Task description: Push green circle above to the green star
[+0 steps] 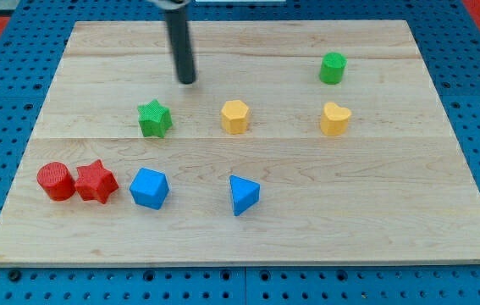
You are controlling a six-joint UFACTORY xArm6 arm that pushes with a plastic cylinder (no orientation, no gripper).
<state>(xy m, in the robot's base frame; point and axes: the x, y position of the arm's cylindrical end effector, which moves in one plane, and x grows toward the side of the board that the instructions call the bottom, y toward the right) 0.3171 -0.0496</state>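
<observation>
The board (248,229) is pale wood, laid in long planks with a fine grain, and it sits on a blue perforated surface (2,68) dotted with holes. The blocks look like ribbed, matte plastic.

The dark rod is a smooth cylinder coming down from the board's top edge, and my tip (187,82) rests on bare wood, above and slightly to the view's right of the green star (155,119), apart from it. There are no jaws on this arm, only the plain rod, so nothing is spread or pinched.

The green circle (333,68), a short round-looking block, stands near the board's top right corner, well apart from the star and from the tip. Just below it lies a yellow heart (335,119). A yellow hexagon-like block (234,116) sits between the star and the heart, roughly in the same row.

Along the bottom left, a red cylinder (55,181) touches a red star (96,181). Near them is a blue faceted block (149,187), and further towards the view's right a blue triangle (243,195).
</observation>
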